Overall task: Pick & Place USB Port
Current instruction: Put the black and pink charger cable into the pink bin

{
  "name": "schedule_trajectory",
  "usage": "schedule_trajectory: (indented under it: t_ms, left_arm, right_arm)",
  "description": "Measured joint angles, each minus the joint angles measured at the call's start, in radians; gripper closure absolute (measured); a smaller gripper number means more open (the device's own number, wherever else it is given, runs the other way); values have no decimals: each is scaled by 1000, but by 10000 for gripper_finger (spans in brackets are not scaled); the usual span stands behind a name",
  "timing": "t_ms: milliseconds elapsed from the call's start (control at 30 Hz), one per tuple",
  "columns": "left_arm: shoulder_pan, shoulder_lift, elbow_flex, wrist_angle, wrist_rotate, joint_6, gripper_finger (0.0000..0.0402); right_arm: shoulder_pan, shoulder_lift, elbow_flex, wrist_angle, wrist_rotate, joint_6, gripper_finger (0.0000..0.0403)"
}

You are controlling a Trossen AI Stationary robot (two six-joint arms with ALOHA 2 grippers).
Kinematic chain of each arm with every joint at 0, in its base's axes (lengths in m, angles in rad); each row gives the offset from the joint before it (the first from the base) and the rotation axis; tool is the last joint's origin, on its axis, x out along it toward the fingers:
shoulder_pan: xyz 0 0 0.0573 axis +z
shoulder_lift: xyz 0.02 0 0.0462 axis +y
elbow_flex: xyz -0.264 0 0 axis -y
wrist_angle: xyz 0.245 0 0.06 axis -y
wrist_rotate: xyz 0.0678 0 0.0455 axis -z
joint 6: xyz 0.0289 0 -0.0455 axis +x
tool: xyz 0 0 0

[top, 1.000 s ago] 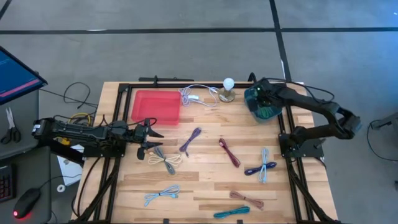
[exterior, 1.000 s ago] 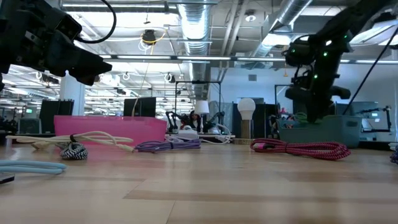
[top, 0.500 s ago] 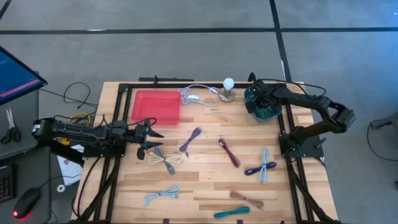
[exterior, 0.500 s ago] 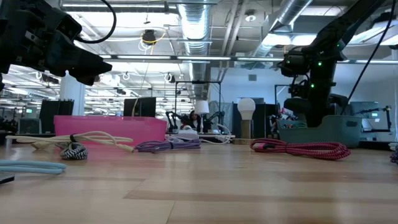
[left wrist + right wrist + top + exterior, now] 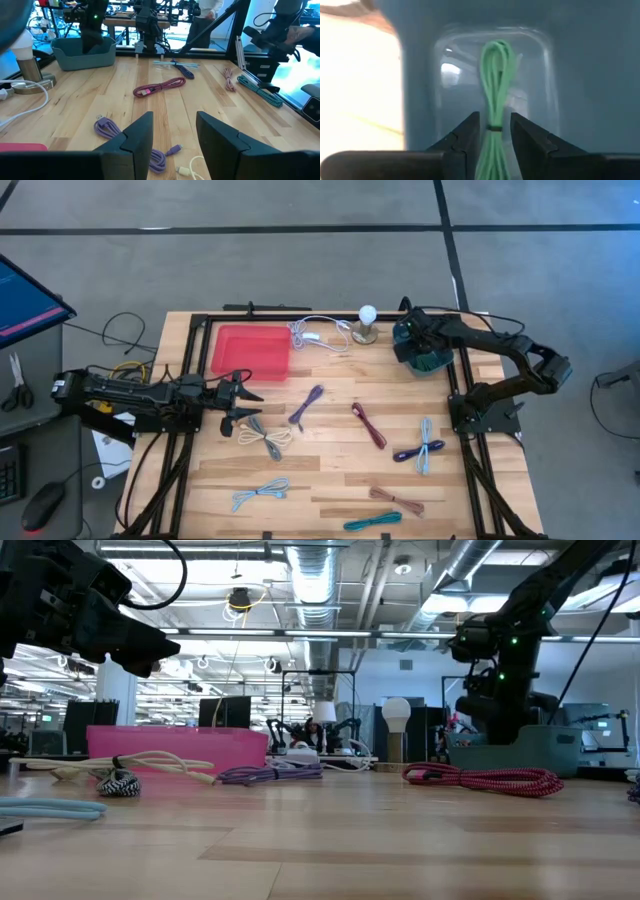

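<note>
Wooden table [image 5: 330, 470]: nine loose cables, two bins, one bulb.

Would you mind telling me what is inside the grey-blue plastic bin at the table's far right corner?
A bundled light green cable lies in the grey-blue plastic bin, between the right gripper's parted fingers. The rest of the bin floor is hidden in the high view by that gripper.

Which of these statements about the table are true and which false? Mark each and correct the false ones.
1. The right gripper is over the teal bin. True.
2. A green cable hangs between its fingers into the bin. True.
3. The red tray holds a purple cable. False: the purple cable lies on the table beside it.
4. The left gripper holds a cable. False: it is open, holding nothing.
</note>
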Motion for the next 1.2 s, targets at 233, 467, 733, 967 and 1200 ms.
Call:
schedule_trajectory:
  t_ms: [233, 467, 733, 967, 1200]
  left_arm:
    - [0, 0, 0, 0, 0, 0, 253]
    - [0, 0, 0, 0, 0, 0, 253]
    - [0, 0, 0, 0, 0, 0, 253]
    - [0, 0, 0, 0, 0, 0, 253]
    - [0, 0, 0, 3, 0, 0, 253]
  right_arm:
    - [29, 0, 74, 2, -180, -43, 305]
    - [104, 0, 148, -7, -288, -54, 305]
    - [202, 0, 209, -133, -431, -53, 305]
    - [299, 0, 219, -178, -457, -43, 305]
    - [398, -34, 219, 8, -476, -66, 305]
